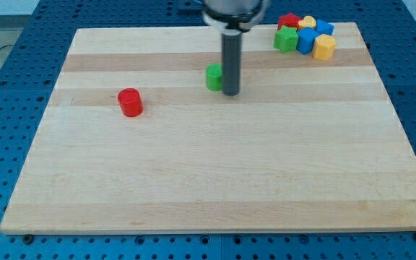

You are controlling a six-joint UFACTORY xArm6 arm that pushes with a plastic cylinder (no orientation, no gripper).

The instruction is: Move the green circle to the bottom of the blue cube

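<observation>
Camera view, single frame: pale wooden board [215,180] on a blue perforated table [20,87]. No pincer on this arm, only a straight dark rod; my tip [230,92] sits on the board right of centre near the view's top, holding nothing. Small green circle block [214,76] is just beside the tip on the view's left, touching or nearly touching the rod, partly hidden by it. Red cylinder block [130,102] stands alone further to the view's left, well apart from the tip and from the green circle.

Cluster in the board's top right corner, close to the top edge: red block [289,21], yellow block [308,22], blue block [325,28], green block [286,40], blue cube [306,40], yellow block [324,47], all packed touching or nearly so. Exact shapes hard to make out at this size.

Green circle is well apart from the blue cube, to its lower left in the view. Bare board lies between them, and directly below the blue cube too. Whole lower half of the board is open wood out to the bottom, left and right edges.
</observation>
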